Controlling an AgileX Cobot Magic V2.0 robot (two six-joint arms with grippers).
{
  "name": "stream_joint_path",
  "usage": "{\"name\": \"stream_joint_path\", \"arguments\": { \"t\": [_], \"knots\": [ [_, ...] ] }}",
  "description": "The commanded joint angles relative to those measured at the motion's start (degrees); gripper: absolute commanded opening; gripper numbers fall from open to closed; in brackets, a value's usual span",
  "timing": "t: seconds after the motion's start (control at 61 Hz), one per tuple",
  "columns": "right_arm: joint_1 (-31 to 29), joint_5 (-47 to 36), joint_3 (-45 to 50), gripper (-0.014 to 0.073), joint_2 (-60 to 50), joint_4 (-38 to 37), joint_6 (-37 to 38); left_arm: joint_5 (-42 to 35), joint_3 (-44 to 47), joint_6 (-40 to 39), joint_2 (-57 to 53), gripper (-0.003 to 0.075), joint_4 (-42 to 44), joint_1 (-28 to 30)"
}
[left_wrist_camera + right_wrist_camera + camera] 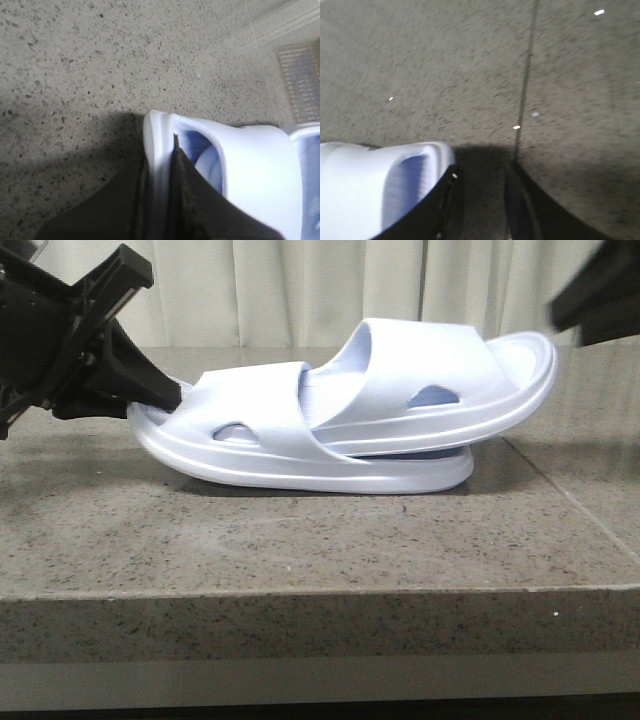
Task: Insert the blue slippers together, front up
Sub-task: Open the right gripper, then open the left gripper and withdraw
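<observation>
The two blue slippers lie nested on the stone table. The lower slipper (300,455) rests flat. The upper slipper (430,380) is pushed under the lower one's strap, its right end tilted up. My left gripper (150,390) is shut on the rim at the left end of the lower slipper. In the left wrist view the pale rim (159,145) runs between the two dark fingers. My right gripper (575,305) hangs above and right of the upper slipper's raised end, apart from it. In the right wrist view it (480,190) is open, with bare table between its fingers and the slipper (370,190) beside them.
The table's front edge (320,590) runs across the front view below the slippers. A seam (525,85) crosses the tabletop to the right of the slippers. A pale curtain (300,290) hangs behind. A ribbed mat (300,80) shows beyond the table edge.
</observation>
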Motion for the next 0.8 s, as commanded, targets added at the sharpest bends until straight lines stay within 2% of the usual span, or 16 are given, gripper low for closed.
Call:
{"name": "stream_joint_path", "arguments": {
  "t": [0.0, 0.098, 0.18, 0.656, 0.721, 0.787],
  "knots": [
    [-6.5, 4.4, -1.3, 0.0252, -3.4, 0.5, -0.6, 0.1, -1.6, 0.0, -1.6, -0.0020, -2.9, -0.4],
    [-11.4, 7.0, -1.3, 0.0252, -4.0, 0.5, -0.6, 0.1, -1.6, 0.0, -1.6, -0.0020, -4.0, -0.4],
    [-13.0, 8.4, -1.3, 0.0252, -3.9, 0.4, -0.6, -1.2, -1.6, 0.0, -1.6, -0.0020, -5.3, -0.4],
    [-13.1, 8.9, -1.3, 0.0252, -3.9, -0.7, -0.6, 0.6, -1.6, 0.2, 1.3, -0.0017, -7.4, -1.6],
    [-13.1, 9.0, -1.3, 0.0252, -3.9, -0.7, -0.6, 0.7, -1.6, 1.7, 1.2, 0.0017, -7.4, -1.6],
    [-13.1, 9.3, -1.3, 0.0252, -3.9, -0.8, -0.6, 0.8, -1.6, 2.5, 1.2, 0.0101, -7.1, -1.6]
  ]
}}
